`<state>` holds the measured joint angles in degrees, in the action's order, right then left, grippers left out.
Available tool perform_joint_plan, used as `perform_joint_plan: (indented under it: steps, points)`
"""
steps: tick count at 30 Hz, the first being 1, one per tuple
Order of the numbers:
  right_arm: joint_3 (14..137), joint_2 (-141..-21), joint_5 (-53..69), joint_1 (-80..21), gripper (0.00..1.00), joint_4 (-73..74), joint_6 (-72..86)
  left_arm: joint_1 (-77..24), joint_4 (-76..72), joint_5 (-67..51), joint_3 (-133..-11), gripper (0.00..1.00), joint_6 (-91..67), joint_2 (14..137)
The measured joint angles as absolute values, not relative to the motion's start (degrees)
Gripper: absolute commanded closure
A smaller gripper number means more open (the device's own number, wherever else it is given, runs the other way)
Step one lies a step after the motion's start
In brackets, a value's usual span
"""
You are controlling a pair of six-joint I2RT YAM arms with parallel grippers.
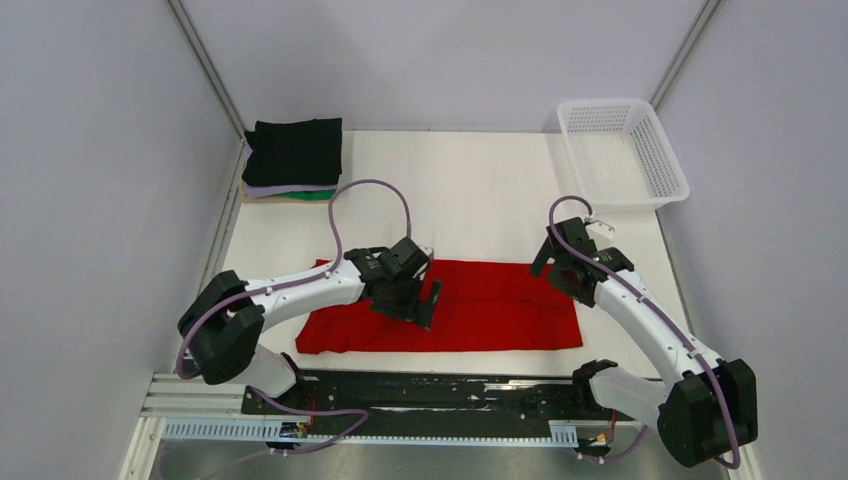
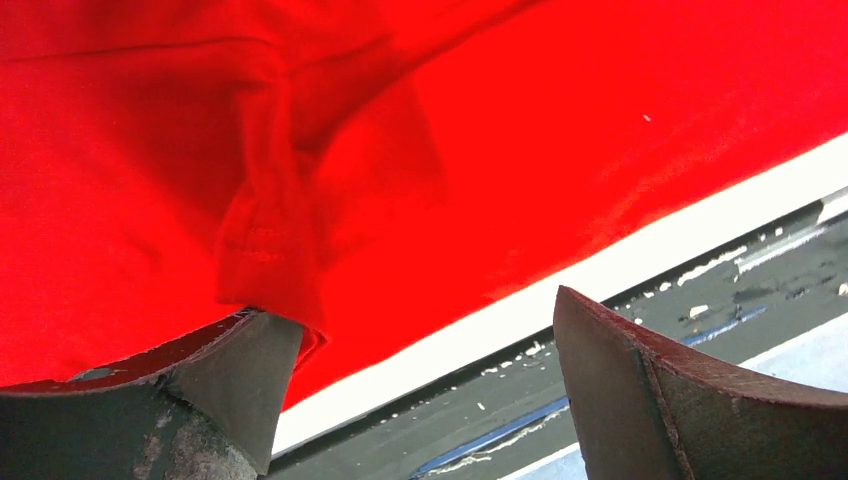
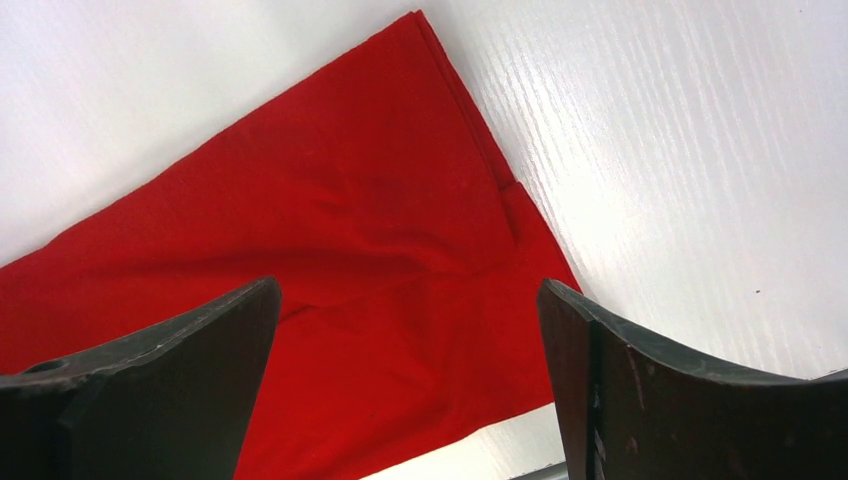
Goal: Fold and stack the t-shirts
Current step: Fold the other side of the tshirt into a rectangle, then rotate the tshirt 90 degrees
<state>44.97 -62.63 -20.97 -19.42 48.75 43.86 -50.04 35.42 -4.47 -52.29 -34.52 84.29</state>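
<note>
While the red t-shirt (image 1: 480,305) lies flat on the bench (image 1: 480,190), left hand (image 2: 430,380) and right hand (image 3: 410,370) hover wide open, gripping nothing.

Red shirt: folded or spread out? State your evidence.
Partly folded: the red shirt lies as a long strip, no sleeves sticking out, not yet a square.

walls (image 1: 440,60): plain pale lilac | table (image 1: 480,190): white | near edge: black rail (image 1: 430,392) | light: even
</note>
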Motion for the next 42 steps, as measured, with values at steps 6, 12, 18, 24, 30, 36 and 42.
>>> perform_joint_plan:
  steps: [6,12,18,24,30,36,42]
  points:
    - [44.91,-62.63,-20.36,-19.42,0.0,47.7,43.13,-55.83,35.73,-5.58,-53.32,0.0,-32.69,86.19]
    - [44.88,-62.57,-19.75,-19.42,0.0,46.98,42.92,-56.64,40.99,-0.01,-53.54,0.0,-32.69,85.54]
    - [44.6,-62.57,-16.58,-19.4,0.0,43.99,41.43,-52.62,43.75,5.17,-53.52,0.0,-36.27,80.16]
    - [42.68,-65.82,-4.1,-19.31,0.0,34.81,37.63,-33.12,31.46,-2.94,-45.34,0.0,-42.98,78.28]
    - [42.68,-74.08,-1.48,-19.31,0.0,28.62,35.05,-25.21,25.89,-9.13,-45.8,0.0,-47.44,85.73]
    - [41.56,-79.2,1.98,-19.31,0.0,25.36,34.06,-20.05,22.85,-17.5,-58.06,0.0,-51.07,99.2]
    - [37.12,-76.62,7.16,-19.27,0.0,21.41,33.67,-19.42,21.89,-19.0,-85.34,0.0,-50.89,119.57]
